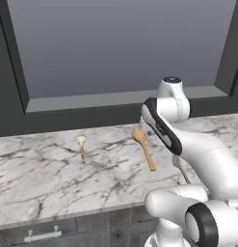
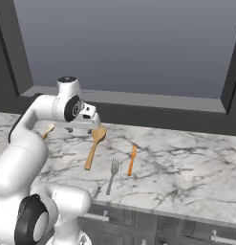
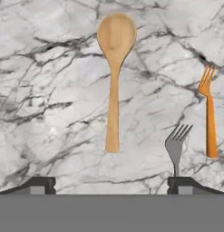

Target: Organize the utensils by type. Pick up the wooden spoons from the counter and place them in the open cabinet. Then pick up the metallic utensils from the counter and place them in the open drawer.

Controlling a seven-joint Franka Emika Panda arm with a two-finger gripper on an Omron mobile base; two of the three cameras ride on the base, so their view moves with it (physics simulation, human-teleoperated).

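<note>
On the white marble counter (image 1: 43, 178) lie two wooden spoons: a long all-tan one (image 1: 143, 146) (image 2: 94, 146) (image 3: 114, 81) and a shorter one with a pale bowl (image 1: 81, 147) (image 2: 48, 130) further left. To the right of the long spoon lie the metallic utensils: a silver fork (image 2: 111, 175) (image 3: 177, 145) and an orange fork (image 2: 132, 159) (image 3: 208, 118). My gripper (image 2: 79, 129) (image 3: 111, 185) hangs open above the counter over the long spoon, its fingers spread wide and holding nothing. The open cabinet and the open drawer are out of view.
A dark wall with a grey ledge (image 1: 115, 99) runs behind the counter. Dark drawer fronts with short silver handles (image 1: 42, 235) (image 2: 98, 216) sit under the counter's front edge. My own arm hides the counter's right part in the left base view.
</note>
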